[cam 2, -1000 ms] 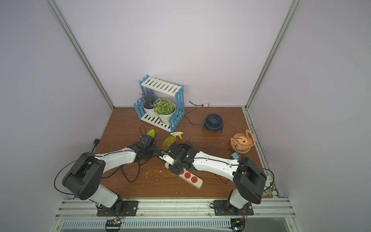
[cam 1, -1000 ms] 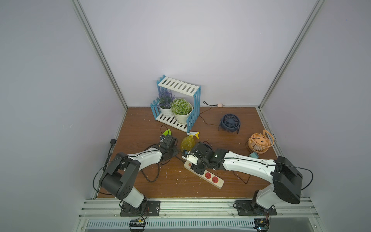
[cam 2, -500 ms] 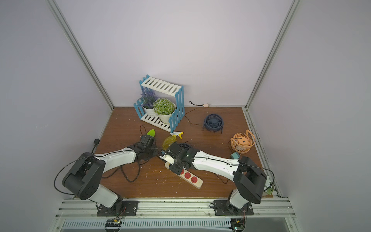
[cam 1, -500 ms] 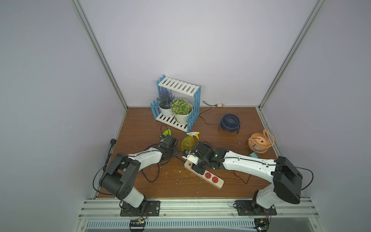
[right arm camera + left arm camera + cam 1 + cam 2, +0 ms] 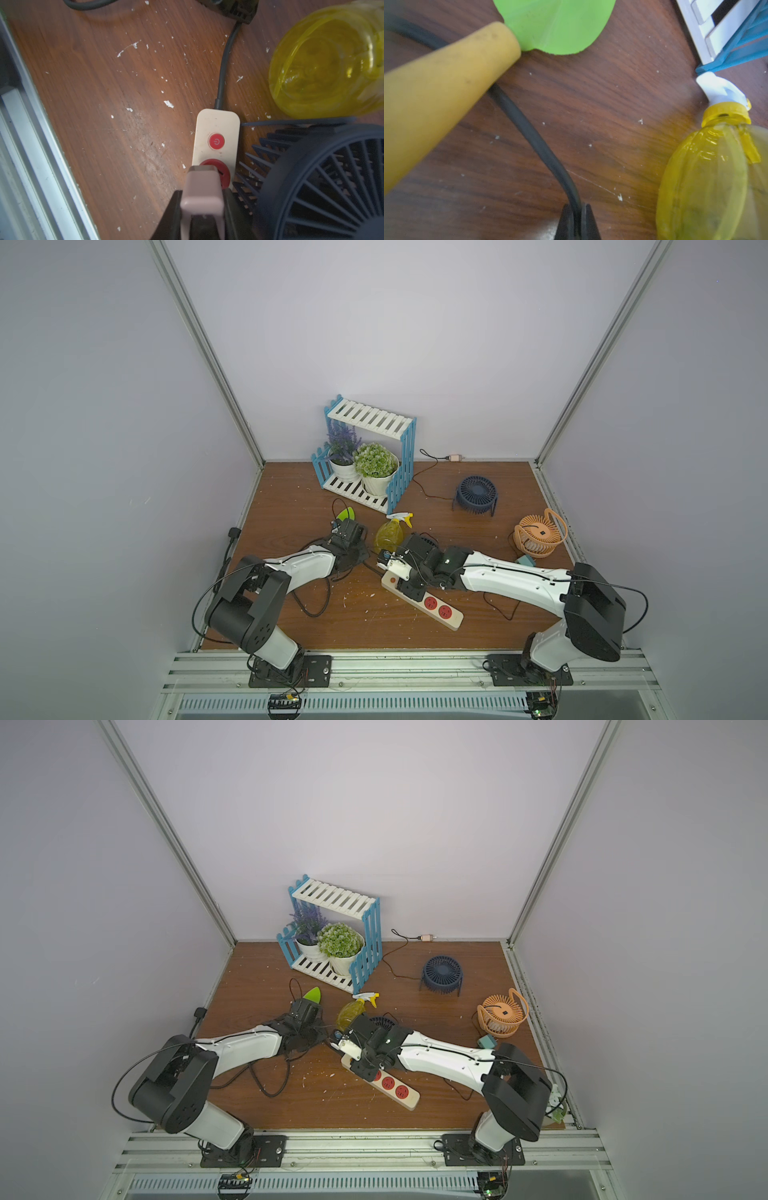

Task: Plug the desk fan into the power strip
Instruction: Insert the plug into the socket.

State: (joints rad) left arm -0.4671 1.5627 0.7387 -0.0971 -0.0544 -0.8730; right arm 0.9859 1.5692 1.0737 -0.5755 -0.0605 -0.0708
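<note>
Power strip: the power strip (image 5: 419, 600) is lying flat on the bench (image 5: 291, 497), near the front and about mid-width. It is slanting from near right to far left, and its far-left end is passing under the right arm.
Right end effector: the right end effector (image 5: 201, 199) is pinching a pale plug (image 5: 202, 180) between its fingers. The plug's tip is sitting over the first red socket (image 5: 224, 174), next to the red button (image 5: 216, 141); whether the pins are in cannot be told.
Left end effector: the left end effector (image 5: 576, 209) is pressing its fingers together on the black cord (image 5: 529, 128), which is running out of the strip's far-left end.
Dark fan: a dark fan (image 5: 322, 176) is sitting just beside the strip's far-right side, close to the plug.
Spray bottle: a yellow spray bottle (image 5: 388, 534) is lying just beyond the two end effectors.
Green tool: a green-bladed tool (image 5: 346, 513) is lying left of the bottle.
Orange fan: an orange fan (image 5: 540, 533) is sitting at the right edge.
Navy fan: a navy fan (image 5: 476, 494) is standing farther back.
Shelf: a blue-and-white shelf (image 5: 370, 423) is holding two potted plants at the far wall.
</note>
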